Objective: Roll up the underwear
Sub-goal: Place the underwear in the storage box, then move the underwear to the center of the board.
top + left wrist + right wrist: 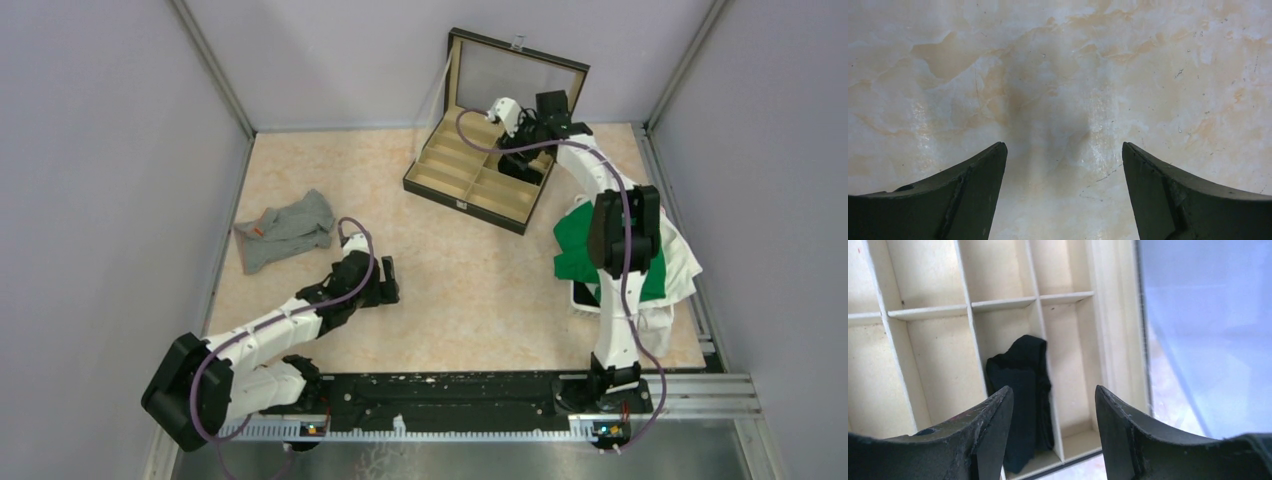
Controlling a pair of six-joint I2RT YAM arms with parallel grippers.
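Observation:
The heather grey underwear (285,230), with a small orange label, lies crumpled on the table at the left. A black underwear (1020,390) lies rolled inside one compartment of the compartmented case (452,178) at the back. My right gripper (1053,387) hovers just above that compartment, open, with nothing between its fingers. In the top view the right gripper (516,152) is over the case's right end. My left gripper (392,282) stands open low over bare table (1063,75), to the right of the grey underwear and apart from it; the left gripper (1063,145) holds nothing.
The case's lid (520,72) stands upright at the back. A heap of green cloth (575,248) and white cloth (682,262) sits at the right edge behind the right arm. Walls close in the table on three sides.

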